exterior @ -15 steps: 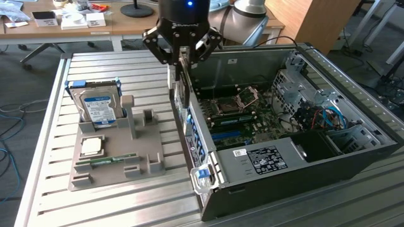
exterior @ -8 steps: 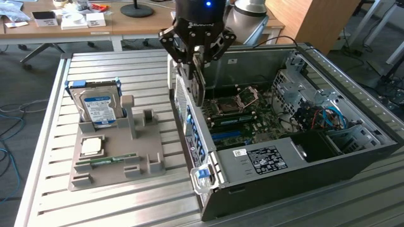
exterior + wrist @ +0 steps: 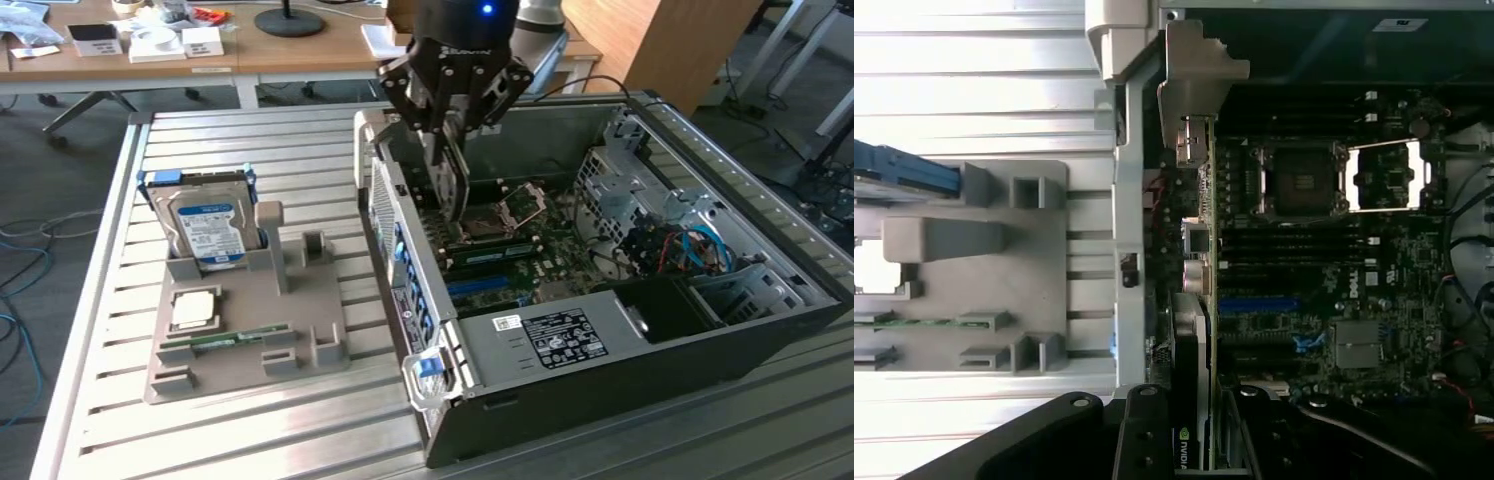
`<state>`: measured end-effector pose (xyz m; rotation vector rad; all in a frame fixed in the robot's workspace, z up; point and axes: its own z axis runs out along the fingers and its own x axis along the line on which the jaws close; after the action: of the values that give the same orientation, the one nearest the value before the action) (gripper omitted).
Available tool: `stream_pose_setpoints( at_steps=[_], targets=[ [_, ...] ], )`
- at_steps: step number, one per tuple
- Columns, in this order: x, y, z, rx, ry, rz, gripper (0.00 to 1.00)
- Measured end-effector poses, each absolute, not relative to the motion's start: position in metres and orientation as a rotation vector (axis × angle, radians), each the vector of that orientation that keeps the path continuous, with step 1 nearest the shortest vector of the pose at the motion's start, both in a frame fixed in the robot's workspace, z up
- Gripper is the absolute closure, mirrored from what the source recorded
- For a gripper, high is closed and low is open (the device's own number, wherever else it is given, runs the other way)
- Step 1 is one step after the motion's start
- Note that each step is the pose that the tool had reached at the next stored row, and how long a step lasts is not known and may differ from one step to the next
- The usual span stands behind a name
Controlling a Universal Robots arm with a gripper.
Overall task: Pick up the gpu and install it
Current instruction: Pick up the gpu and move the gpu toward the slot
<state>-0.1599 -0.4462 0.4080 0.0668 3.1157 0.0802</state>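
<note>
gpu (image 3: 1190, 340) gripped, over motherboard (image 3: 1334, 260) — case wall (image 3: 1129, 150) beside

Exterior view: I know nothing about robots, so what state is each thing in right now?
computer case: lying on its side, panel off, insides exposed.
gpu: held on edge inside the case, over the motherboard.
gripper: shut on the gpu.
processor socket: cover flipped open.
hard drive: standing upright in the grey holder.
memory stick: standing on its long edge in the holder.
</note>
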Motion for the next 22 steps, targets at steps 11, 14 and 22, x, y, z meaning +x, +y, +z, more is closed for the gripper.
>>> stream_pose_setpoints(
  at_steps=[11,14,22],
  targets=[
    [-0.121,-0.446,0.408,0.067,3.116,0.080,0.73],
    [-0.112,-0.446,0.408,0.067,3.116,0.080,0.73],
    [-0.088,-0.446,0.408,0.067,3.116,0.080,0.73]
  ],
)
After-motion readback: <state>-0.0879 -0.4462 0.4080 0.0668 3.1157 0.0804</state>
